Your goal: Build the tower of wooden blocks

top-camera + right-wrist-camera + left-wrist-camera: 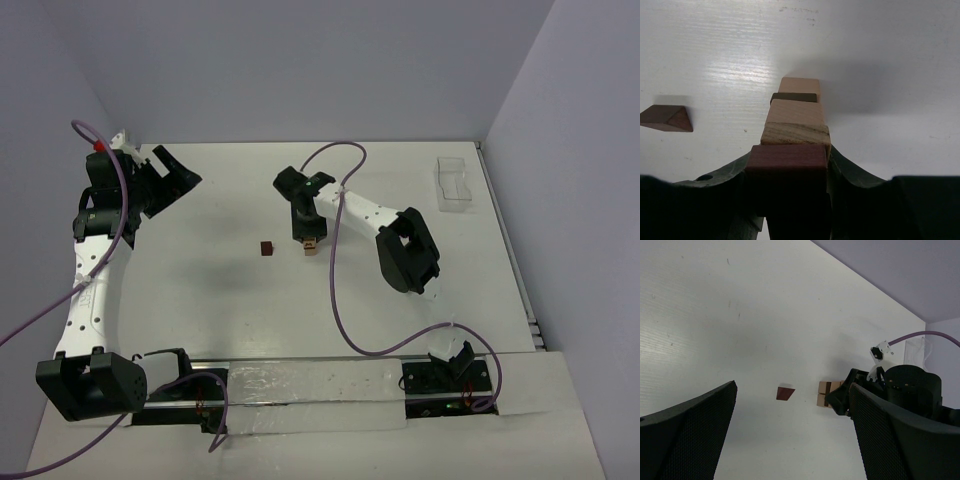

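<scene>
- My left gripper [168, 188] hangs at the far left of the table [200, 300], fingers spread wide with nothing between them. It is turned toward the middle and stands well apart from every block.
- The loose brown wedge [266, 248] lies flat on the table between the two arms, just to the left of the tower. It is much nearer my right gripper than my left, so I judge the right arm is the one to fetch it.
- The tower [796, 112] stands near the table's centre, a one-cube-wide column of tan and dark cubes. Its long axis is upright, so in the right wrist view it runs straight away from the fingers.
- My right gripper [308, 238] points down over that column, the forearm reaching in from the right. Its fingers are clamped on the reddish-brown top cube [786, 162], one pressing each side face.
- That cube sits directly over the tan cube below. I cannot tell whether it is seated or a hair above it. Its left edge seems to overhang slightly, so letting go turns on that alignment.
- The clear tray [455, 183] sits at the far right, well apart from the tower.
</scene>
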Controlling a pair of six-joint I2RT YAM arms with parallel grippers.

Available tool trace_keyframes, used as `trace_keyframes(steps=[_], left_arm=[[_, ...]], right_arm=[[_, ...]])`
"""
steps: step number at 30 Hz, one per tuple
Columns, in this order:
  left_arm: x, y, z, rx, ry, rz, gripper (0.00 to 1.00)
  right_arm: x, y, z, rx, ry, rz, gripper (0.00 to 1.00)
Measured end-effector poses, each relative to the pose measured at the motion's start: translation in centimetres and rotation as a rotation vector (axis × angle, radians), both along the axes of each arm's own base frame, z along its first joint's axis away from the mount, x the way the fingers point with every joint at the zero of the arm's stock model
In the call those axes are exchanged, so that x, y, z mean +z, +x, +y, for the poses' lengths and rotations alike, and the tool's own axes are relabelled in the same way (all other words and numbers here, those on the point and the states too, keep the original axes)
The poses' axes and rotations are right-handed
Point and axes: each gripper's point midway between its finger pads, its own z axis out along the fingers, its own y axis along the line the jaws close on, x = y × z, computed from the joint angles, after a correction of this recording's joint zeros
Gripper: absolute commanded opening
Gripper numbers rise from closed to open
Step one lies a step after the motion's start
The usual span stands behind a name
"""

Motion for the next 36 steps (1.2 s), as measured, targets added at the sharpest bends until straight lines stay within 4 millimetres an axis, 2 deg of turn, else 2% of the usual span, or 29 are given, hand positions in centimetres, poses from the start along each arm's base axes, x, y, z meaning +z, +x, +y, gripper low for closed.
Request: trace_keyframes(steps=[13,20,26,36], left_arm=[[0.07,0.04,-0.01,0.0,0.0,-0.003,0.99],[0.11,0.08,-0.01,-0.001,0.0,-0.006,0.99],[0.13,0.09,-0.02,-0.001,0.0,-0.006,0.99],[0.12,0.1,-0.02,-0.002,-0.001,-0.006,0.99]], right_arm=[[-0.28,-0.11,-0.23,-0.002,-0.004,0.008,0.48],[-0.28,-0.16,-0.18,0.001,-0.002,0.01,0.67],[-0.3,-0.29,-0.04,0.006,0.005,0.017,0.78],[-0.27,-0.34,0.04,0.009,0.009,0.02,0.8]])
